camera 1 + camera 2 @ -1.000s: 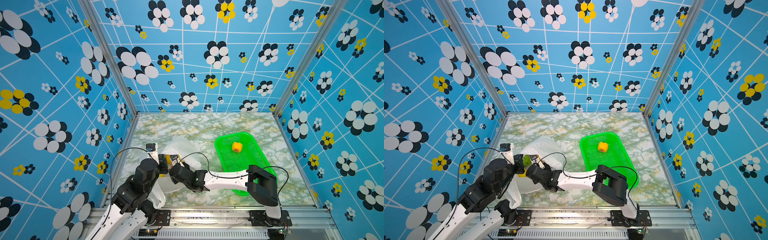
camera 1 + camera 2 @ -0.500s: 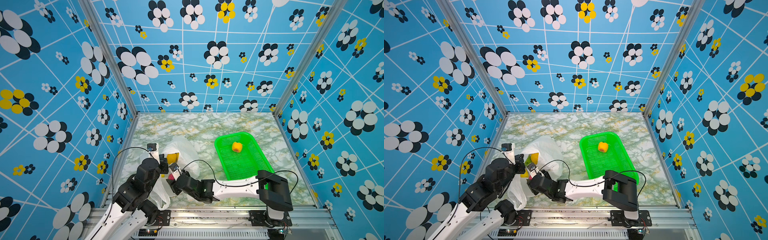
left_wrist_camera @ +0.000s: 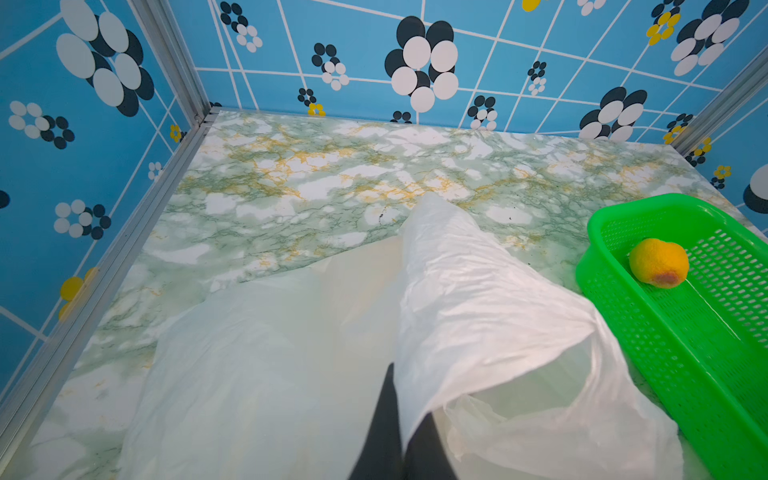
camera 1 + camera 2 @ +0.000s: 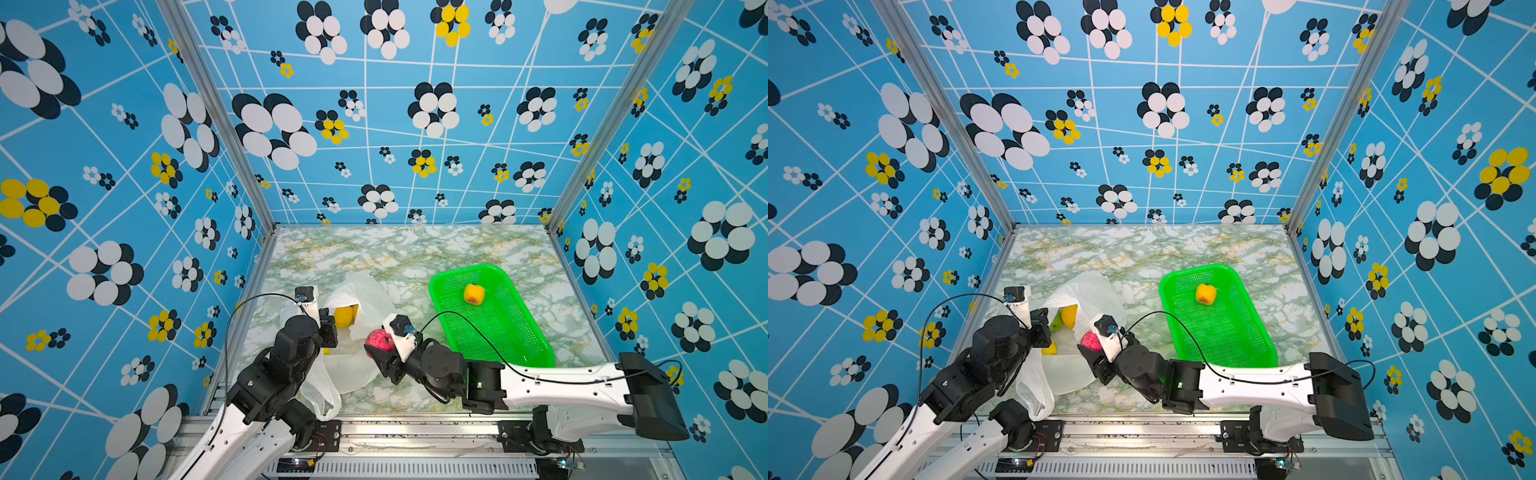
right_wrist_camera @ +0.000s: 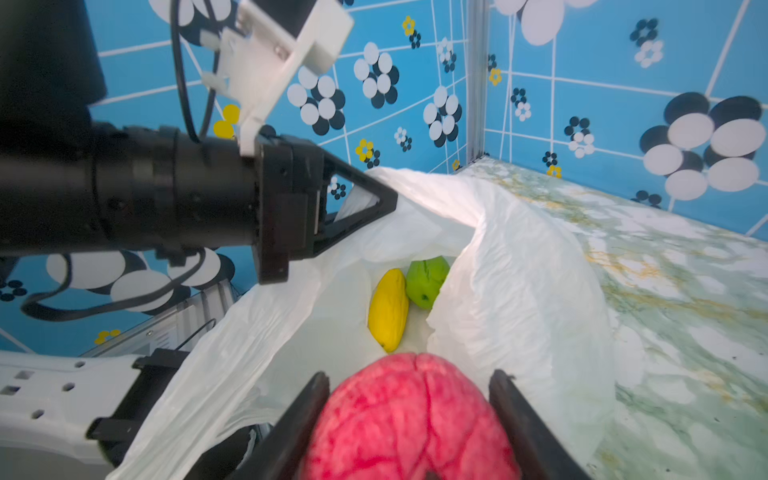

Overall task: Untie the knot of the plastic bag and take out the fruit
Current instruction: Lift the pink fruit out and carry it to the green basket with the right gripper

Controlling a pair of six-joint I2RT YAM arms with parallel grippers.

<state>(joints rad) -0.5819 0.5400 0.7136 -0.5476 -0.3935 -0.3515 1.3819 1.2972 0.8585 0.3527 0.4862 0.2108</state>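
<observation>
In a top view, we find the left gripper (image 4: 331, 328) pinching the rim of the thin, translucent white plastic bag (image 4: 365, 291), apparently holding it up so the mouth gapes. The right gripper (image 4: 377, 348) clasps a round red toy fruit (image 4: 380, 338) just over that mouth. The left wrist view shows closed fingers (image 3: 380, 436) nipping the film. Nearby, the green mesh basket (image 3: 582, 266) holds one yellow-orange fruit (image 3: 658, 262). From the right wrist we see an elongated yellow fruit (image 5: 388, 309) and a round green fruit (image 5: 426, 280) lying inside the bag.

Blue flowered walls (image 4: 374, 124), green-veined marble floor (image 4: 374, 249)
</observation>
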